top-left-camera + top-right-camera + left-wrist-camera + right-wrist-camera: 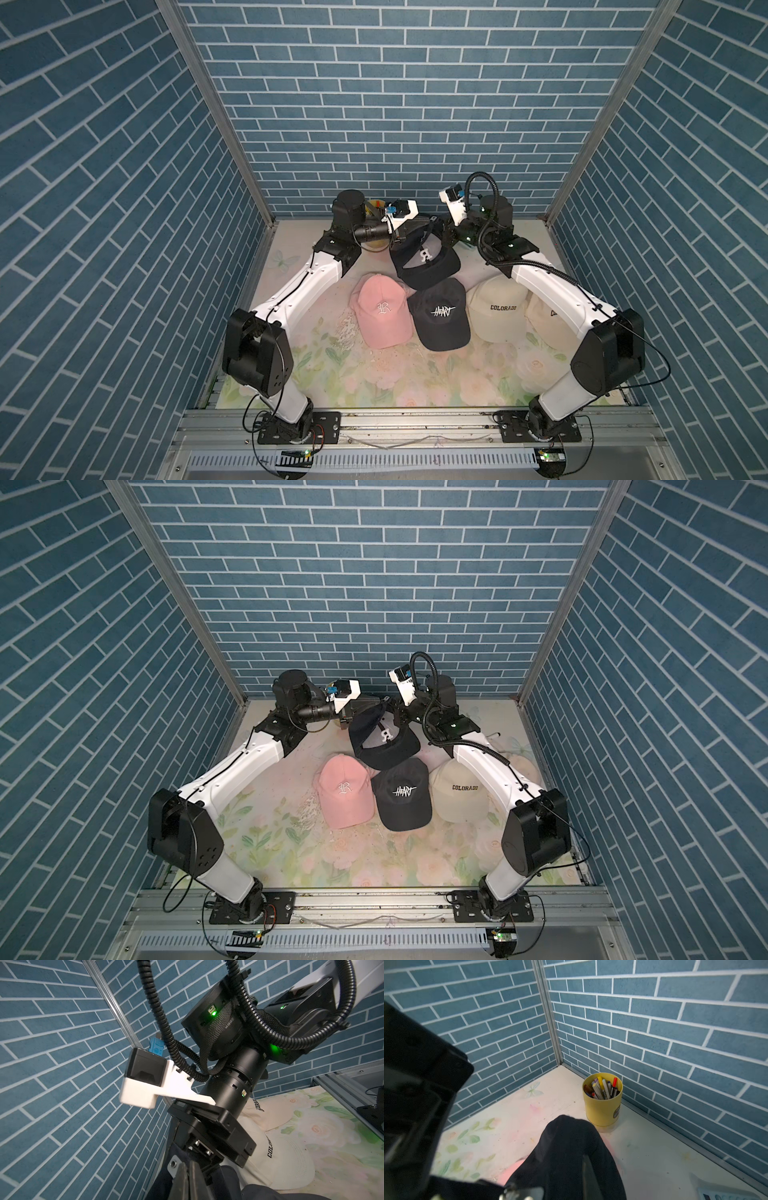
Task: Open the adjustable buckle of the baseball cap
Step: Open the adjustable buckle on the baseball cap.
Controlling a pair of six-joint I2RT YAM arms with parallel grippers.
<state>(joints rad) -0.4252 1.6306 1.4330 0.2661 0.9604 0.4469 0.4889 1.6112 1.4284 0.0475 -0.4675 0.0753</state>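
Observation:
A dark navy baseball cap (428, 266) with a white R hangs above the back of the table, held between both grippers. My left gripper (188, 1167) is shut, its tips pinched together on the strap right beside the silver buckle (173, 1164). In both top views it reaches in from the left (430, 221). My right gripper (446, 236) grips the cap's rear edge from the right and is shut on the fabric. In the right wrist view dark cap cloth (566, 1157) drapes over one finger (587, 1178), and the buckle (527, 1192) shows at the frame's edge.
A pink cap (380, 311), a dark cap lettered HEART (440, 320) and two cream caps (498, 309) (544, 320) lie in a row on the floral mat. A yellow cup of pens (602, 1099) stands in the back left corner near the brick walls.

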